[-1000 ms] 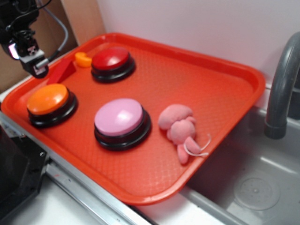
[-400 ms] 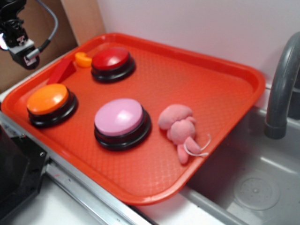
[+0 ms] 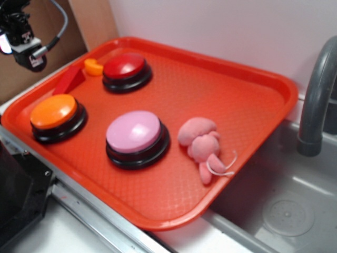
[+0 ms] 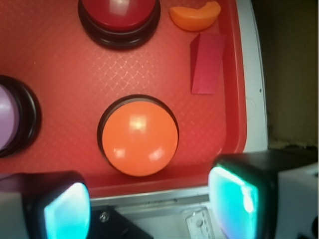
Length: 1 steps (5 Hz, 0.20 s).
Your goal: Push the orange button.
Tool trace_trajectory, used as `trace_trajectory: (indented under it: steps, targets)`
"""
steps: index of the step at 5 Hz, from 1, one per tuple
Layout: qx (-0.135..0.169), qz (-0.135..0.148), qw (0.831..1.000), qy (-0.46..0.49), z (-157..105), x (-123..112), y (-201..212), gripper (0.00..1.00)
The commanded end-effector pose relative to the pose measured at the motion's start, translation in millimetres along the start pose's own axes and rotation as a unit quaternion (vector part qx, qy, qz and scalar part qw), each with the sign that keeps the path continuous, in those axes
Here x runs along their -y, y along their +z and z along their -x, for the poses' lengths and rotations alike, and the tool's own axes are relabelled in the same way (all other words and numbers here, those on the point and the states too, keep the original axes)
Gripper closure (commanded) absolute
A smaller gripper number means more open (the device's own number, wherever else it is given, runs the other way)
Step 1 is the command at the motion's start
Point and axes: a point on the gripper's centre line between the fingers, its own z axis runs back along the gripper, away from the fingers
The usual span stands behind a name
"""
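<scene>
A: Where is the orange button [image 3: 53,112] found?

B: It is seated at the near-left corner of the red tray [image 3: 247,89], beside the pink button [image 3: 134,132] and about as near to the red button [image 3: 124,66].

A: And the hand [image 3: 26,45]?

B: It is held high above the tray's left rim, touching nothing. In the wrist view its fingers [image 4: 234,191] are seen spread apart and empty, with the orange button just ahead of the gap between them.

A: So what is called for?

B: Judged from this, the hand must be brought down and slightly toward the tray's middle until the dome is met.
</scene>
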Motion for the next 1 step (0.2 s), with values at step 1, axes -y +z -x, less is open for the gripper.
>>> trace_trajectory:
  steps: [1]
  targets:
    - [-0.014, 0.022, 1.000, 0.003, -24.8, -11.9, 19.3, 0.00]
